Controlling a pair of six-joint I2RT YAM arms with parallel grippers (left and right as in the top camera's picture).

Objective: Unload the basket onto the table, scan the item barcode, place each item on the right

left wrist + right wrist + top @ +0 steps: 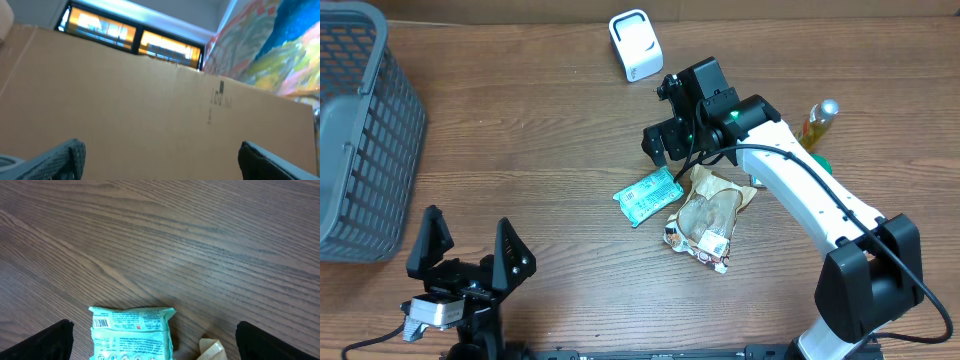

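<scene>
A teal packet (648, 195) lies flat near the table's middle, its printed back up. In the right wrist view the teal packet (131, 332) shows a small barcode (100, 323) at its upper left corner. My right gripper (678, 152) hangs open just above and behind the packet, its black fingers (50, 340) spread to either side and touching nothing. A white scanner (635, 45) stands at the table's far edge. My left gripper (468, 225) sits open and empty at the near left; the left wrist view shows its open gripper (162, 162) against a cardboard wall.
A brown snack bag (705, 220) lies right beside the teal packet, its corner (212, 349) showing in the right wrist view. A yellow bottle (818, 125) stands to the right behind the arm. A grey basket (360, 130) fills the left side.
</scene>
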